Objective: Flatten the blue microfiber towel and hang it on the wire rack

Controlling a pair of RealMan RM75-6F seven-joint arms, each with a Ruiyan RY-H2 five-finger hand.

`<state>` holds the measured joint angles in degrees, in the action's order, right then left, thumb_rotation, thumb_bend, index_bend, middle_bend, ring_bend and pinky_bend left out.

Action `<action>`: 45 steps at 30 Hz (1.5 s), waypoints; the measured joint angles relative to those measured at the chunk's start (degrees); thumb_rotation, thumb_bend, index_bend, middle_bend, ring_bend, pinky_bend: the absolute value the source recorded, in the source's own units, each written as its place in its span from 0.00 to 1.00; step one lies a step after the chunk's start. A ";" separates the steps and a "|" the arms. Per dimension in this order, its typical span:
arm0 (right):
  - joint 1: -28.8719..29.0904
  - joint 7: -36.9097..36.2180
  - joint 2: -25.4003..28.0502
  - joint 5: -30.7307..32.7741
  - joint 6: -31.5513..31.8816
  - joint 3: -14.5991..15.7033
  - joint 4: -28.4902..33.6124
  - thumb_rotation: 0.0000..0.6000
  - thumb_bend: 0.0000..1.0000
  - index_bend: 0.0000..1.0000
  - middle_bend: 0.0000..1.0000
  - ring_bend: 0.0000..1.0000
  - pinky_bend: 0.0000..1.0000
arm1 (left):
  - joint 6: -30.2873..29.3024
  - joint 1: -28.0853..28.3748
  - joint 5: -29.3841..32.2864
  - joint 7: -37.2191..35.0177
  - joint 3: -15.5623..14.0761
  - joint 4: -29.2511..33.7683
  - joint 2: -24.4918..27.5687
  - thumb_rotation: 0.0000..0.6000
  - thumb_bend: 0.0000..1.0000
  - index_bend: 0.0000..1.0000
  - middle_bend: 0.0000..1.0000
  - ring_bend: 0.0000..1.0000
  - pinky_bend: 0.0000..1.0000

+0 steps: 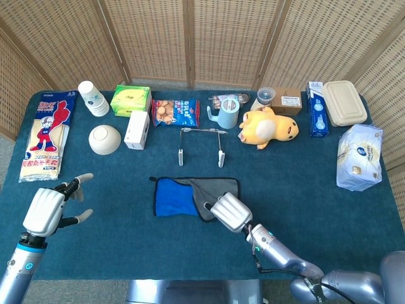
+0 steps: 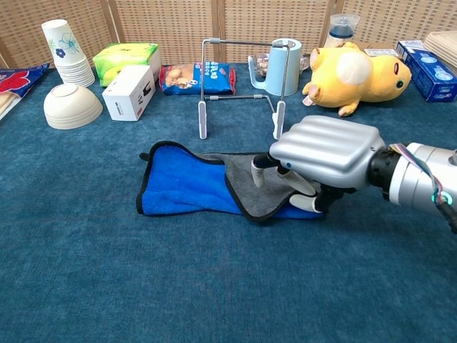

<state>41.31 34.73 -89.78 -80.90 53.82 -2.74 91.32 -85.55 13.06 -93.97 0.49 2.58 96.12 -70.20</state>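
I am looking down at the blue microfiber towel [image 1: 172, 197] with its black edging, which is lying on the dark teal tablecloth [image 1: 316, 196] near the middle of the table, just in front of the bare wire rack [image 1: 200, 145] and apart from it. The towel is not lying flat: its right part is folding back over itself, showing a grey underside [image 2: 251, 182], while the left part is spreading out blue. My right hand [image 2: 323, 153] is sitting palm down over that folded right end, with its fingers [image 2: 265, 171] curling down onto the grey flap and touching it; I cannot tell from either view whether it is really pinching the cloth or only pressing on it. My left hand [image 1: 45, 208] is hovering near the table's front left corner, well away from the towel, holding nothing, with its fingers spread apart. The wire rack is standing upright on its two white feet, with nothing hanging on it. Behind it, along the back of the table, I am seeing a light blue plastic mug [image 1: 227, 116], a yellow plush toy [image 1: 266, 126], a blue snack packet [image 1: 175, 112], a white carton [image 1: 137, 130], a cream bowl [image 1: 104, 139] and a stack of paper cups [image 1: 93, 97].
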 measured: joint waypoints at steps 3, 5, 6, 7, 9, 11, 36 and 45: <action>0.19 0.02 0.07 -0.02 -0.35 0.23 -0.15 1.00 0.38 0.36 0.77 0.67 0.65 | 0.02 0.02 0.02 -0.04 0.01 -0.03 -0.02 1.00 0.24 0.23 0.64 0.59 1.00; 0.29 0.02 0.14 0.04 -0.59 0.36 -0.21 1.00 0.38 0.35 0.77 0.66 0.65 | 0.04 0.04 0.02 -0.04 0.03 -0.04 -0.03 1.00 0.24 0.23 0.64 0.59 1.00; 0.33 0.15 0.18 0.08 -0.65 0.39 -0.24 1.00 0.38 0.35 0.77 0.66 0.65 | 0.05 0.07 0.01 -0.06 0.04 -0.03 -0.03 1.00 0.24 0.23 0.64 0.59 1.00; 0.37 0.33 0.22 0.15 -0.70 0.42 -0.30 1.00 0.38 0.35 0.77 0.66 0.65 | 0.05 0.08 0.00 -0.07 0.05 -0.03 -0.04 1.00 0.24 0.23 0.64 0.59 1.00; 0.40 0.39 0.25 0.34 -0.76 0.45 -0.31 1.00 0.38 0.34 0.77 0.66 0.65 | 0.06 0.10 -0.01 -0.12 0.06 -0.09 -0.06 1.00 0.24 0.23 0.64 0.59 1.00; 0.47 0.60 0.26 0.31 -0.78 0.49 -0.44 1.00 0.38 0.32 0.77 0.66 0.65 | 0.06 0.11 0.01 -0.14 0.07 -0.14 -0.08 1.00 0.24 0.23 0.64 0.59 1.00; -0.47 1.64 2.45 0.46 0.20 2.19 0.93 1.00 0.36 0.20 0.72 0.62 0.62 | 0.64 0.82 -0.07 -0.08 0.33 0.11 -0.58 1.00 0.24 0.23 0.64 0.59 1.00; -0.32 -0.51 0.32 -1.40 0.52 2.27 -1.92 1.00 0.38 0.17 0.71 0.61 0.62 | 0.17 0.51 0.14 -0.19 0.34 0.42 -0.10 1.00 0.24 0.23 0.64 0.59 1.00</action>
<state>41.00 34.21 -89.46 -82.30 54.34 -0.47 89.40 -85.38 13.57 -93.83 0.30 2.92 96.54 -70.30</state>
